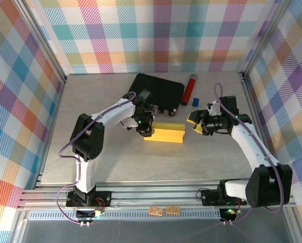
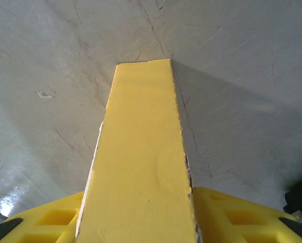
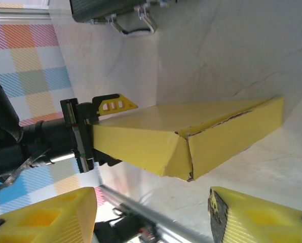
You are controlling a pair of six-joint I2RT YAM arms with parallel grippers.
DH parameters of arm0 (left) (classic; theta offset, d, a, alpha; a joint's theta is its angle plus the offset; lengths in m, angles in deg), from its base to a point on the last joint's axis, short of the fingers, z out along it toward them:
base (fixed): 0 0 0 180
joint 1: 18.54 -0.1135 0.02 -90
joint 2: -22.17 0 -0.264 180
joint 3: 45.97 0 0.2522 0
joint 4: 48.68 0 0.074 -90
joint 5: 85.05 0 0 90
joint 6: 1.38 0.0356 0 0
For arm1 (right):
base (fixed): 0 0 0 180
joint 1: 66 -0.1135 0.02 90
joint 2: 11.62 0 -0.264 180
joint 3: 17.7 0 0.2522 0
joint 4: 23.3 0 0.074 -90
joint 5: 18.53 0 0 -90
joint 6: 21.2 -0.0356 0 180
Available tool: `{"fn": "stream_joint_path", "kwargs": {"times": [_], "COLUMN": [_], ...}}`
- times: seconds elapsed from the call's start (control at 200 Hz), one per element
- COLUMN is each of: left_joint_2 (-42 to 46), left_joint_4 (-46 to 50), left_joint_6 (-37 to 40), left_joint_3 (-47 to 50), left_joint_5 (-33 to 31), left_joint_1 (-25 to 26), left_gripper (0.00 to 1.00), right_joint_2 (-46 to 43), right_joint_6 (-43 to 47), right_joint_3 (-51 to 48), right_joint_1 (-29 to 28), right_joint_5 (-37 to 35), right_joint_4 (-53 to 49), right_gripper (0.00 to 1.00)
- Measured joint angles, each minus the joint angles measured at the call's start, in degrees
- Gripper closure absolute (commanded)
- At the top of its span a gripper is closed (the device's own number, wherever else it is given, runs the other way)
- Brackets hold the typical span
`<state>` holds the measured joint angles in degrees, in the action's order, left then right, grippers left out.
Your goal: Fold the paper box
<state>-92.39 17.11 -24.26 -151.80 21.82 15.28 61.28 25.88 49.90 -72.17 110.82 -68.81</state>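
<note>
The paper box (image 1: 166, 133) is a bright yellow, long, opened-out carton lying at the middle of the table. My left gripper (image 1: 145, 128) is shut on its left end. In the left wrist view the paper box (image 2: 141, 152) runs away between the two yellow fingers (image 2: 227, 215), which press on its sides. My right gripper (image 1: 194, 124) stands open just right of the box, apart from it. In the right wrist view the paper box (image 3: 191, 139) lies beyond the open right gripper (image 3: 151, 217), whose fingers have nothing between them.
A black hard case (image 1: 158, 92) lies behind the box, its handle (image 3: 136, 20) near the box's far side. A red cylinder (image 1: 190, 87) and a small blue piece (image 1: 196, 100) sit at the back right. Plaid walls and aluminium rails (image 1: 54, 76) enclose the table.
</note>
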Motion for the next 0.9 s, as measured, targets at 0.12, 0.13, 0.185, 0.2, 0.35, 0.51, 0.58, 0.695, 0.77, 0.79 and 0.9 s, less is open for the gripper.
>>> {"fn": "stream_joint_path", "kwargs": {"times": [0.12,0.13,0.185,0.2,0.35,0.51,0.58,0.695,0.77,0.79,0.9], "left_joint_2": [0.0,0.0,0.0,0.0,0.0,0.3,0.6,1.0,1.7,1.9,3.2], "left_joint_4": [0.0,0.0,0.0,0.0,-0.1,-0.8,-1.2,-1.6,-2.6,-3.0,-6.0], "left_joint_6": [0.0,0.0,0.0,0.0,0.0,0.0,0.0,0.0,0.0,0.0,0.0], "left_joint_3": [0.0,0.0,0.0,0.0,0.1,0.8,1.2,2.7,3.7,4.0,6.3], "left_joint_5": [0.0,0.0,0.0,0.0,0.0,-0.2,-0.4,-0.4,-0.2,-0.1,0.2], "left_joint_1": [0.0,0.0,0.0,0.0,0.0,0.0,0.0,0.0,0.0,0.0,0.0], "left_gripper": [0.54,0.54,0.54,0.54,0.54,0.54,0.54,0.54,0.54,0.54,0.53], "right_joint_2": [2.6,2.7,3.4,3.6,6.3,10.2,10.3,9.9,9.3,9.3,9.2], "right_joint_6": [-4.7,-5.0,-6.1,-6.3,-7.6,-8.2,-7.9,-7.5,-7.5,-7.4,-7.3], "right_joint_3": [-1.8,-2.0,-2.7,-2.8,-5.0,-5.8,-6.3,-7.8,-9.3,-9.6,-10.7], "right_joint_1": [0.0,0.0,0.0,0.0,0.0,0.1,0.4,1.1,1.7,1.8,2.3], "right_joint_5": [4.1,4.4,5.5,5.8,7.6,9.9,10.7,12.2,13.4,13.7,15.0], "right_joint_4": [3.1,3.3,3.8,3.9,6.7,9.8,11.0,13.0,14.8,15.2,17.2], "right_gripper": [0.41,0.41,0.41,0.41,0.49,0.67,0.73,0.83,0.87,0.87,0.88]}}
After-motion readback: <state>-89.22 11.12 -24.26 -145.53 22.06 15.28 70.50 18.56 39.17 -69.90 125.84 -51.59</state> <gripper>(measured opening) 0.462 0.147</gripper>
